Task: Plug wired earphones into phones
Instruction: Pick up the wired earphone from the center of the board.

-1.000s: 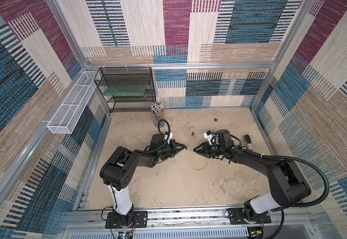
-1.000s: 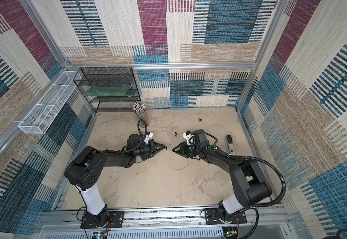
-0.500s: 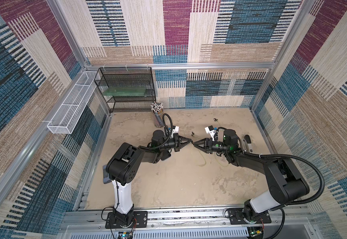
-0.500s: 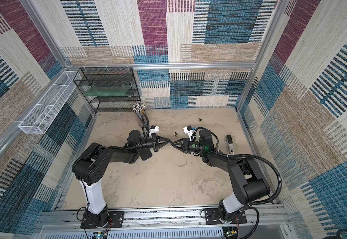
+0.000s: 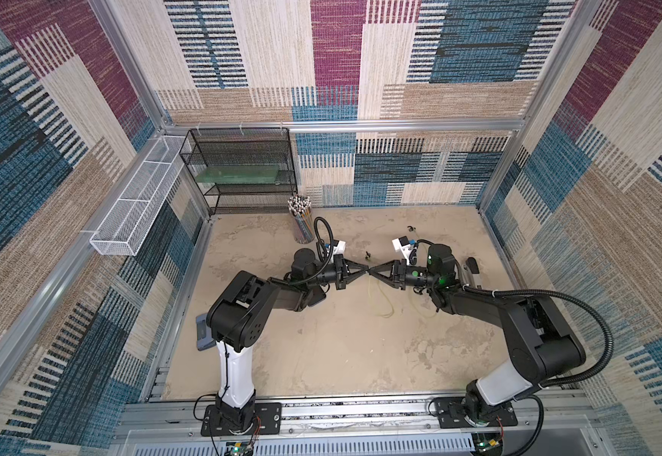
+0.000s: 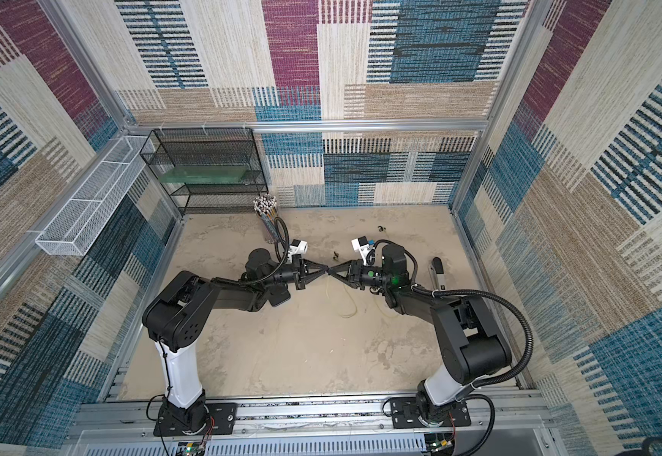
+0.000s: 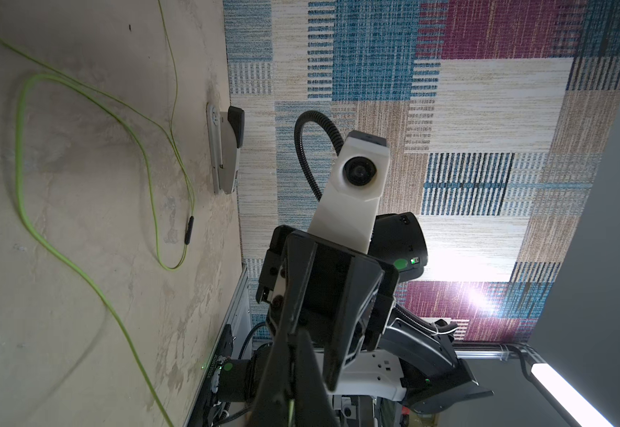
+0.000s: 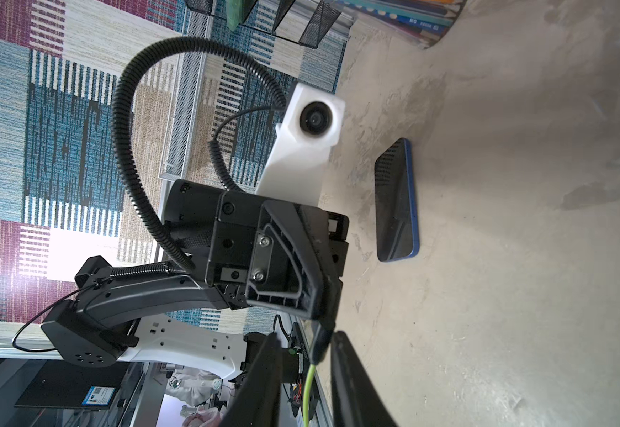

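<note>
My left gripper (image 5: 364,271) and right gripper (image 5: 373,272) meet tip to tip above the middle of the table, in both top views. The left gripper (image 7: 293,344) is shut on the black plug (image 8: 319,344) of the wired earphones. My right gripper (image 8: 304,336) is open, its fingers on either side of that plug. The yellow-green cord (image 5: 380,300) hangs from the plug and loops over the table (image 7: 23,148), with its black inline piece (image 7: 189,229). The black phone (image 8: 395,201), with a blue rim, lies flat, partly under the left arm (image 5: 317,297).
A stapler (image 5: 471,270) lies by the right wall. A cup of pencils (image 5: 301,221) and a black mesh shelf (image 5: 242,173) stand at the back left. A grey-blue flat thing (image 5: 203,333) lies near the left arm's base. Two small black earbuds (image 5: 368,255) (image 5: 411,228) lie behind the grippers.
Both grippers have swung toward each other and now meet at the tips. The right gripper's fingers have narrowed around the plug that the left gripper holds.
</note>
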Tool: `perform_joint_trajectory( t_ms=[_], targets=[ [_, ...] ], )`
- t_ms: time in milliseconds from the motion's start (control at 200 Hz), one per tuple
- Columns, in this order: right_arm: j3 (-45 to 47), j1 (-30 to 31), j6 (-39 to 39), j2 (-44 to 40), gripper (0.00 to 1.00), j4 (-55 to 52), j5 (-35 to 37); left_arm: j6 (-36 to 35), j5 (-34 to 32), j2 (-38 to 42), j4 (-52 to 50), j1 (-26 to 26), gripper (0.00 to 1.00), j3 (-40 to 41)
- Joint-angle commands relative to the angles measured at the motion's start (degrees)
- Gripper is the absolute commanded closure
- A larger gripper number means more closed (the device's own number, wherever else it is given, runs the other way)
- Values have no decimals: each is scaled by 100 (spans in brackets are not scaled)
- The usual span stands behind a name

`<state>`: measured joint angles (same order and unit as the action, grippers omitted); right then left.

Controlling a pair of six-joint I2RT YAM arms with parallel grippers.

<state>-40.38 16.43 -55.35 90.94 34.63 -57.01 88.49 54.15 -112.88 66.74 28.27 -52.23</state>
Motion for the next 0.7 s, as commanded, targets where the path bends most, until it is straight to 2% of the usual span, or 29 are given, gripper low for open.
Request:
perform_joint_trajectory(
  t_ms=[0,205,366,501,586,626,696],
  targets=[
    [-33,-3,-132,53,72,343,-73,3,69,-6,287,34,100,-59],
    [-46,47,-204,109,81,417,-91,10,34,-27,301,56,100,-47],
    [4,33,-204,75,95,437,-57,-3,48,-30,298,60,100,-33],
    [4,27,-186,70,98,422,-55,-105,25,2,158,56,100,-7],
    [13,26,-178,65,100,409,-47,-357,-42,100,-239,56,71,32],
    [22,22,-169,48,100,412,-47,-558,-74,174,-489,56,62,39],
    [40,14,-120,22,100,350,-40,-919,-130,350,-1050,56,40,29]
  ],
)
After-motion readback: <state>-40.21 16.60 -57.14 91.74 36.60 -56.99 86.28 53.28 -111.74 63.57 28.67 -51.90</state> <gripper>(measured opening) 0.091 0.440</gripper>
